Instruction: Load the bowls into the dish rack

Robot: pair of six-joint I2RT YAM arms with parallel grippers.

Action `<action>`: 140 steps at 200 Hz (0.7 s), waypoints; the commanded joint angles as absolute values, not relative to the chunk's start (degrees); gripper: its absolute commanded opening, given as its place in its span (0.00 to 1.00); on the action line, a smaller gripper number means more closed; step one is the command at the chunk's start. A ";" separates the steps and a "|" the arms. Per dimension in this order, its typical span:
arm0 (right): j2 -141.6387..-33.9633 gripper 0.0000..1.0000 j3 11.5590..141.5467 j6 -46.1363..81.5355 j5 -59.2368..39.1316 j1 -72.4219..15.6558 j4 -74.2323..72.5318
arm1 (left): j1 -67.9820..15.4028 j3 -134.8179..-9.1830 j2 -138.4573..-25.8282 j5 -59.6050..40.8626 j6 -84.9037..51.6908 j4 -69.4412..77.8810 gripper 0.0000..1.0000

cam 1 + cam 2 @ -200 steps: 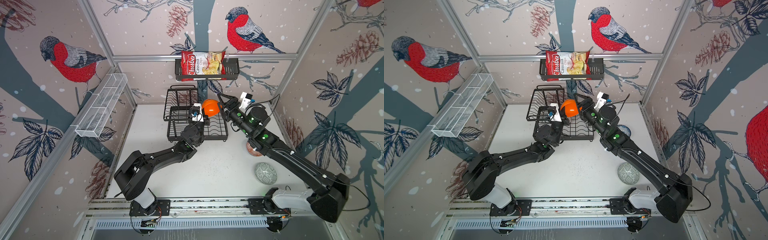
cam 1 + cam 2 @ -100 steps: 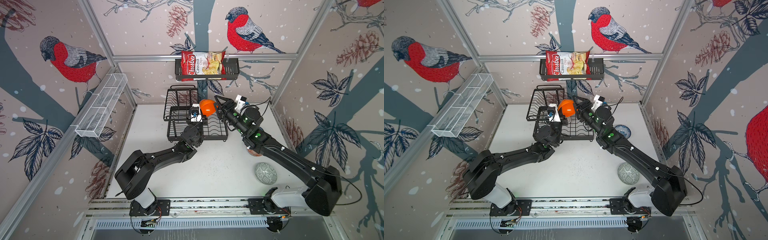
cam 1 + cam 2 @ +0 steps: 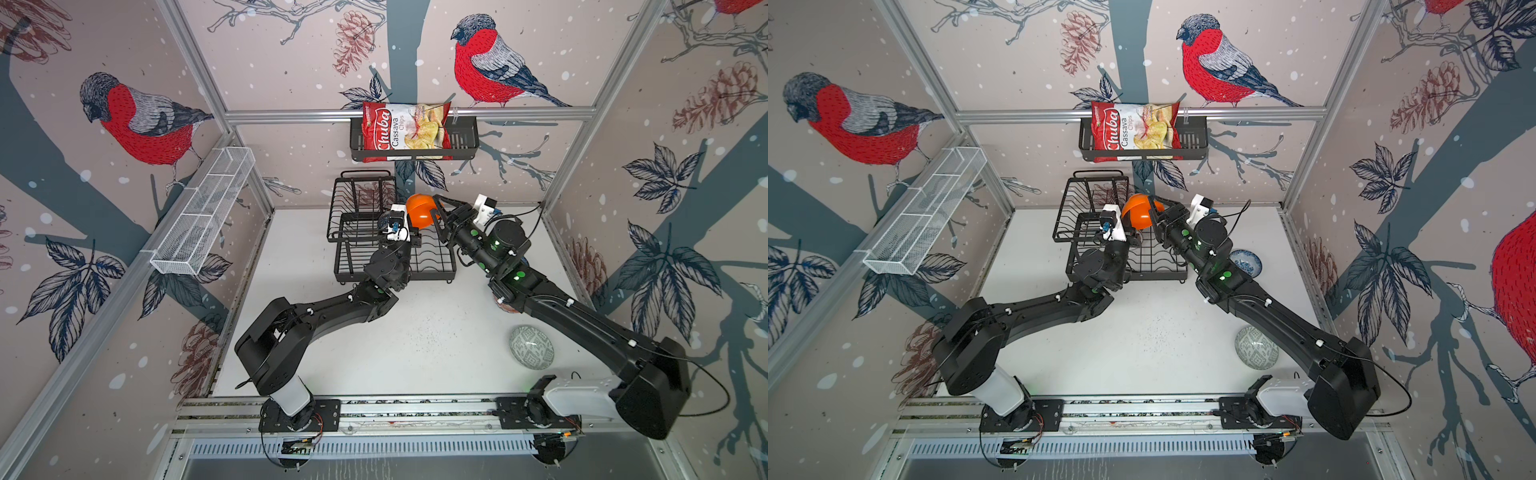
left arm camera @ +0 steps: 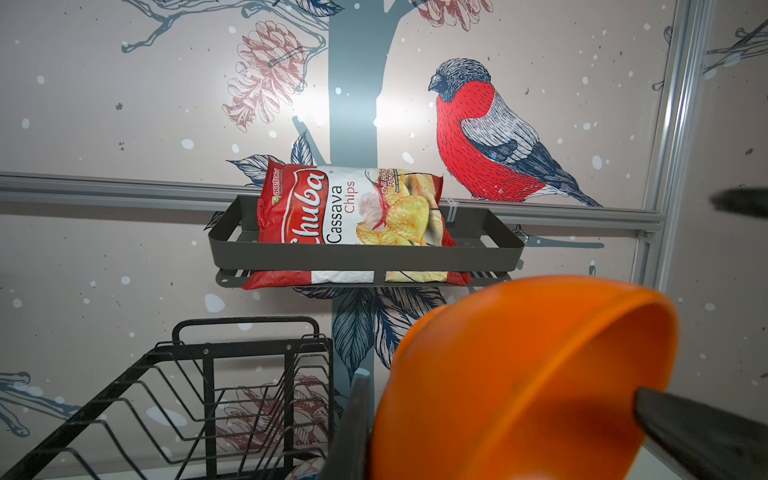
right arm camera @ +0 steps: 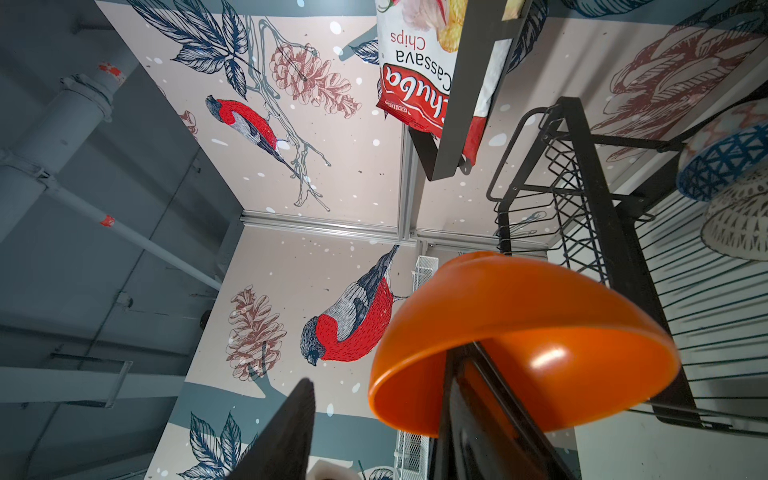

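Aloft, orange bowl (image 3: 417, 210) near dish rack (image 3: 353, 239)

Table (image 3: 374, 353) holds dish rack (image 3: 432, 259); grey-green bowl (image 3: 532, 347); floral bowl (image 3: 1246, 262).

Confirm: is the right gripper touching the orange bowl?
Cannot tell. Right wrist view: one finger of the right gripper reaches inside the orange bowl, contact hidden; the other finger stands clear.

We read "Chuba" in white script on red, then "Cassava Chips", on the chips bag (image 4: 353, 208) lying in the black wall basket (image 4: 365, 257). It also carries a small green "acefood" mark and a flavour line starting "Chili"; its finer print is too small for us to read.
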State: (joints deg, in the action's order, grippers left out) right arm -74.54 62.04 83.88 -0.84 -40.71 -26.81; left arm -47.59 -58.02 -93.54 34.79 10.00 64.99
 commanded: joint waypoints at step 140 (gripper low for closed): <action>-79.81 0.13 65.33 85.60 -1.74 -39.78 -30.67 | -47.55 -55.41 -90.89 30.24 9.23 64.52 0.00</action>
State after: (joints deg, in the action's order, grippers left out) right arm -80.18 65.63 88.44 -4.69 -39.99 -28.14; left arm -47.51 -54.74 -91.83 34.50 7.90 65.47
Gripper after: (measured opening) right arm 0.164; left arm 0.135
